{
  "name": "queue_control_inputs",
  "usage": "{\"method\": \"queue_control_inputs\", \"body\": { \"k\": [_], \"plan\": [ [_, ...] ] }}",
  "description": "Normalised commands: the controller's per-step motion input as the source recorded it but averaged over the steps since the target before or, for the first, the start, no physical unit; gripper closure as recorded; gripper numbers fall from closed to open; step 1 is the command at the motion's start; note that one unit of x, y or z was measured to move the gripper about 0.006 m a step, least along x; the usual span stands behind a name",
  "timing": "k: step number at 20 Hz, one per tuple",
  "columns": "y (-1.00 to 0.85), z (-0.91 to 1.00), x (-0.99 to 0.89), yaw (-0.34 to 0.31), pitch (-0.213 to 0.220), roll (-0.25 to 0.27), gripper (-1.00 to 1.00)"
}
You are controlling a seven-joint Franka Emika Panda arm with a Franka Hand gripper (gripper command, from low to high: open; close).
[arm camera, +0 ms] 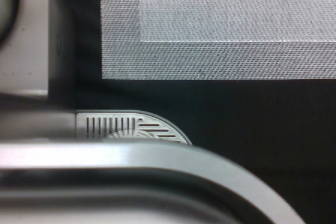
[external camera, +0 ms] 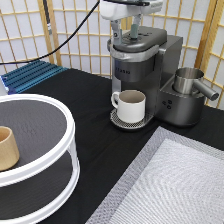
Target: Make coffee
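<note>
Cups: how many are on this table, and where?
3. A white mug sits on the coffee machine's drip tray; a tan cup stands on the round white stand at the exterior view's left; a metal cup sits beside the machine. More may be hidden.

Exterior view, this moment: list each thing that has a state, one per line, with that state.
Gripper: open, fingers down at the coffee machine's lid.
Coffee machine: lid closed.
Mug: upright on the drip tray, under the spout; contents cannot be told.
Steel jug: upright in the machine's side dock.
Tan cup: upright on the round stand's upper tier.
Pod: not visible.
</note>
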Motion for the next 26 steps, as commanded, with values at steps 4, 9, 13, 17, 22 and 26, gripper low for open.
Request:
{"method": "queue_control_inputs", "body": {
  "k": [4,9,13,17,22,26],
  "plan": [
    [-0.24,0.88,-0.33,0.021,0.026,-0.062,-1.00],
    [-0.83,0.91,-0.11,0.065,-0.016,0.081,-1.00],
    [-1.00,0.25,-0.01,0.000,0.000,0.131,-1.00],
    [-1.00,-0.04,0.00,0.001,-0.008,0.186,-1.00],
    [-0.88,-0.41,-0.03,0.026,-0.005,0.241,-1.00],
    [-0.62,-0.39,-0.02,0.090,-0.022,0.249,-1.00]
  ]
}}
